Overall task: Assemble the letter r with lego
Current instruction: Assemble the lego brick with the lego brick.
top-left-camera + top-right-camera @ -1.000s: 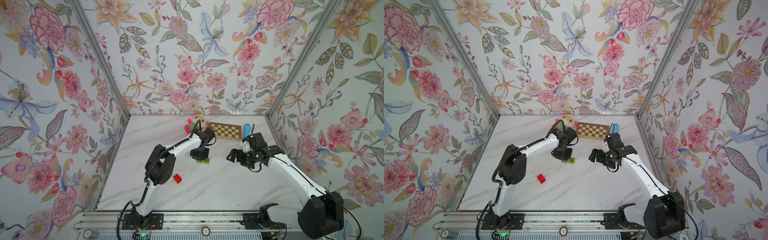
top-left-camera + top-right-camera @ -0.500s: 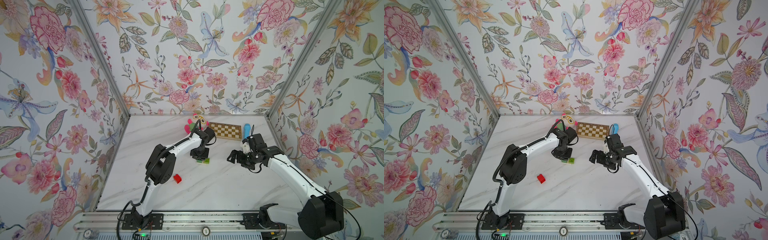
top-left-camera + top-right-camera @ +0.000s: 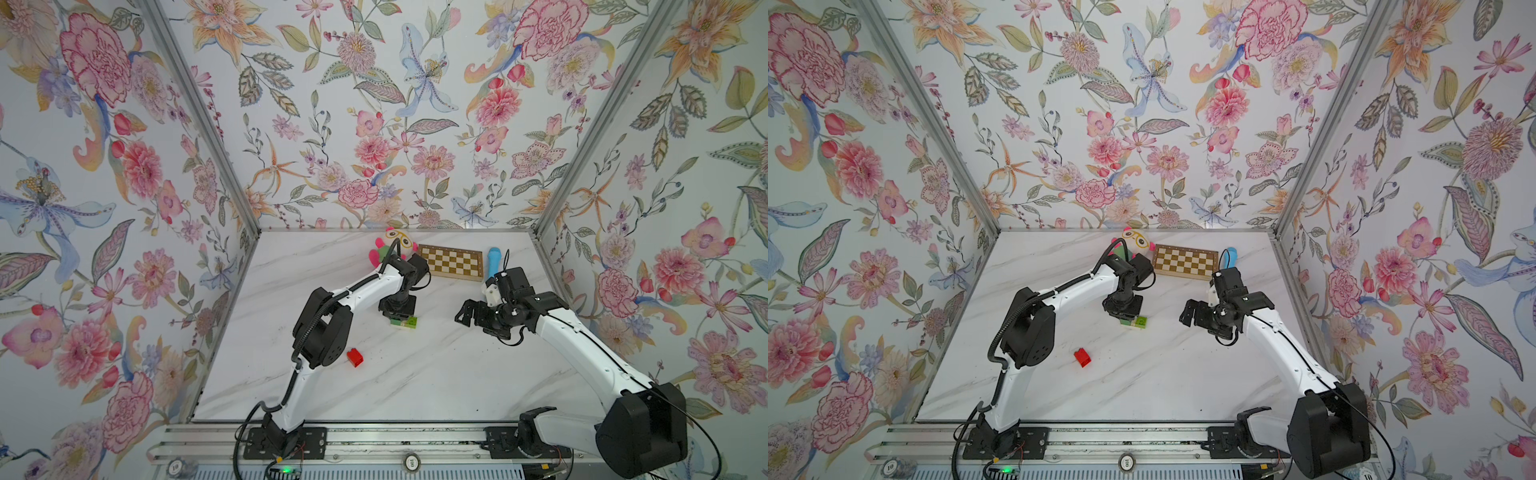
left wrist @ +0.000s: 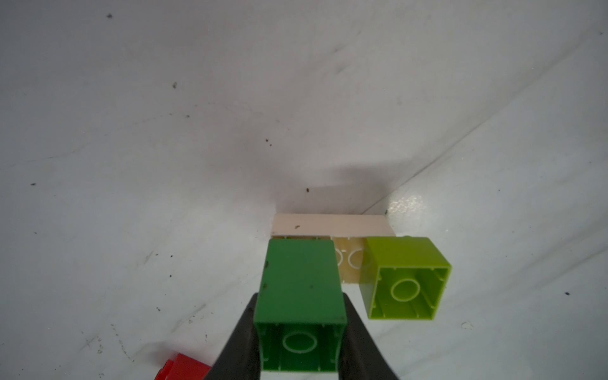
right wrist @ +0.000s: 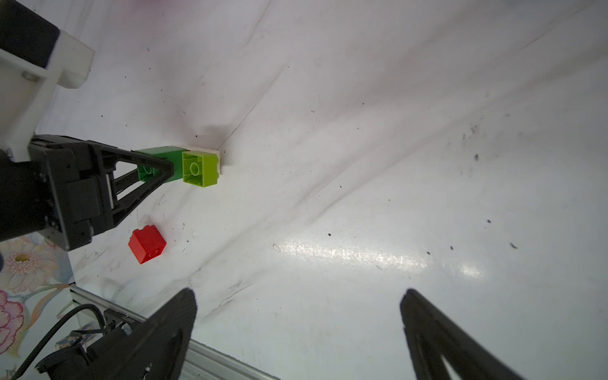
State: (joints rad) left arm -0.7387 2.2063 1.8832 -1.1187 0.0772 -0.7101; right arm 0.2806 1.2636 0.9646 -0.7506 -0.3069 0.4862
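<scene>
The left end effector (image 4: 300,332) is seen pressed together on the dark green brick (image 4: 299,276), one black finger on each of two opposite side walls, with the brick's hollow underside turned toward the wrist camera. The dark green brick is seated on one end of the cream brick (image 4: 329,225), which lies beneath it on the white marbled surface (image 5: 362,164). The lime green brick (image 4: 404,279) is seated on the other end of the cream brick, also hollow side up, and a narrow gap is left between the two green bricks, through which the round tubes of the cream brick are seen. The red brick (image 5: 147,243) is found loose on the surface, apart from this group and nearer the front rail. The right end effector (image 5: 297,296) is held spread wide with nothing between its fingers, off to the side of the bricks and well apart from them. At the back of the surface a chessboard (image 3: 452,262) and a plush toy (image 3: 395,243) are seen near the wall.
</scene>
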